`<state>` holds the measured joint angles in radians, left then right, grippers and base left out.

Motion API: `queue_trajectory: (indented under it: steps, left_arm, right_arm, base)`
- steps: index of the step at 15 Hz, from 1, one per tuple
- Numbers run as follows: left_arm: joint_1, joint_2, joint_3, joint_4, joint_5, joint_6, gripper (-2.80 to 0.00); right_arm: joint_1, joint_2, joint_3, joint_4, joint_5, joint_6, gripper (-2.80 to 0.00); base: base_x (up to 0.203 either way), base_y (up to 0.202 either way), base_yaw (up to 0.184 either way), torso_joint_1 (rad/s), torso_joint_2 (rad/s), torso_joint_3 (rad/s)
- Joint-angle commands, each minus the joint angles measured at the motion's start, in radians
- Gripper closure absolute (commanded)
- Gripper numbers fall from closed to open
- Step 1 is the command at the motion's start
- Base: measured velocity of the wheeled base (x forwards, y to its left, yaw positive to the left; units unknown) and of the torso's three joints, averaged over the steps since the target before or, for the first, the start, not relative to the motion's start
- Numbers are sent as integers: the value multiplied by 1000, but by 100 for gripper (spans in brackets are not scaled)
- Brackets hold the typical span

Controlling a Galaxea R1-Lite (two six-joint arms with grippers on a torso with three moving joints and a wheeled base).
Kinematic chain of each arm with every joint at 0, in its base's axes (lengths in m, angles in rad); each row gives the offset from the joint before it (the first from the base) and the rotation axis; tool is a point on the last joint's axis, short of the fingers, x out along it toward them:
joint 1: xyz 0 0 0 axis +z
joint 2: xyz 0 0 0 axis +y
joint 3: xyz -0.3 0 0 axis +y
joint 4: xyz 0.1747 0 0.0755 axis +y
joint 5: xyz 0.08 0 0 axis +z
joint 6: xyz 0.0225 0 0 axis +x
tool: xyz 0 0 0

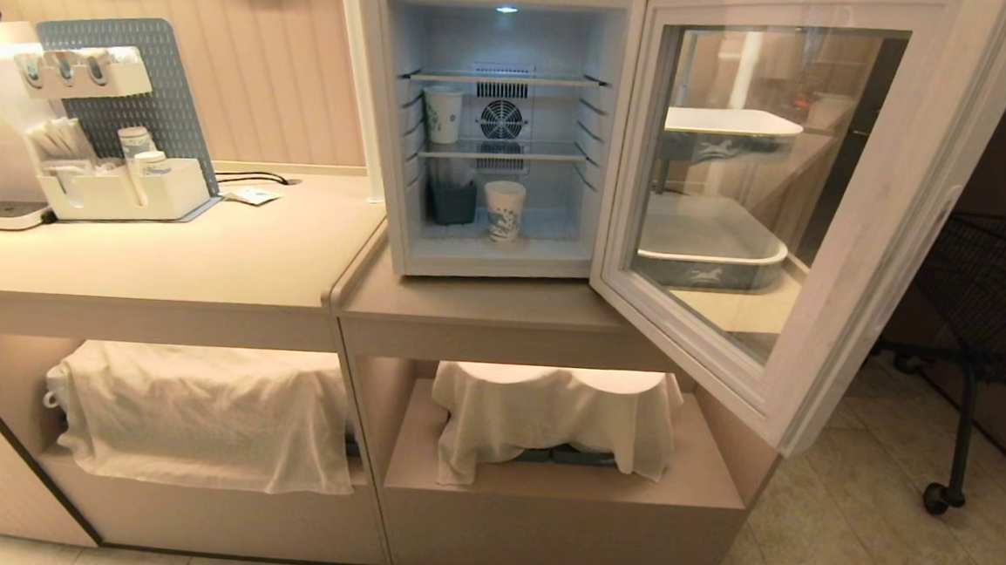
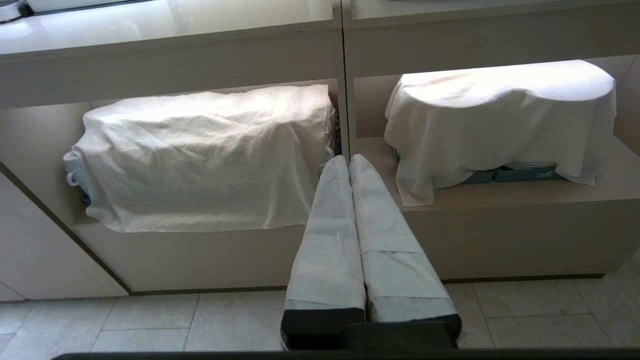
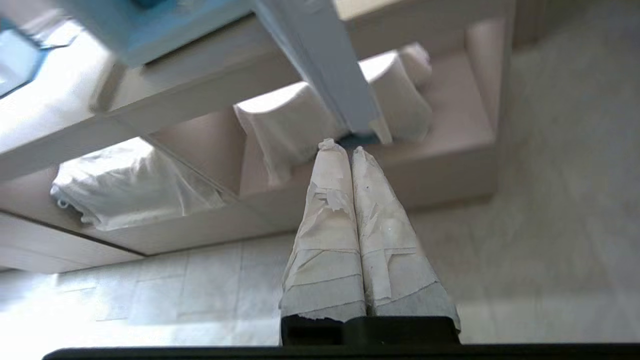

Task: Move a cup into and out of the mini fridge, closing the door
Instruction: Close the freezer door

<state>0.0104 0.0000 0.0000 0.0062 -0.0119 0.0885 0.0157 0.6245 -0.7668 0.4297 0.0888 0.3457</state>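
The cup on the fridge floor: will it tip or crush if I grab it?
The cup looks like thin paper and shows no contents, so probably light and easily crushed. It tapers to a narrow base, so a side nudge could tip it. The dark tub stands close beside it, leaving little room.

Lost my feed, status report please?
Both pincers shut, empty, low before the counter: left, right. Cup on fridge floor beside tub. Door wide open; nothing blocking.
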Motion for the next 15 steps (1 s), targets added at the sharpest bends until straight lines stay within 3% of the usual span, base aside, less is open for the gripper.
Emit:
queue_trajectory:
  steps: [1, 5, 10, 13, 15]
  left_arm:
    - [0, 0, 0, 0, 0, 0, 0]
    - [0, 0, 0, 0, 1, 0, 0]
    - [0, 0, 0, 0, 0, 0, 0]
    - [0, 0, 0, 1, 0, 0, 0]
    - [0, 0, 0, 0, 0, 0, 0]
  right_arm:
    - [-10, 382, -135, 1, -46, 40, 0]
    - [-99, 781, -338, -90, -206, 34, 0]
    - [-235, 1094, -568, -388, -365, -66, 0]
    - [-245, 1213, -684, -529, -394, -100, 0]
    - [-184, 1233, -700, -559, -366, -85, 0]
  base:
    - [0, 0, 0, 0, 0, 0]
    - [0, 0, 0, 0, 0, 0]
    - [0, 0, 0, 0, 0, 0]
    - [0, 0, 0, 0, 0, 0]
    - [0, 0, 0, 0, 0, 0]
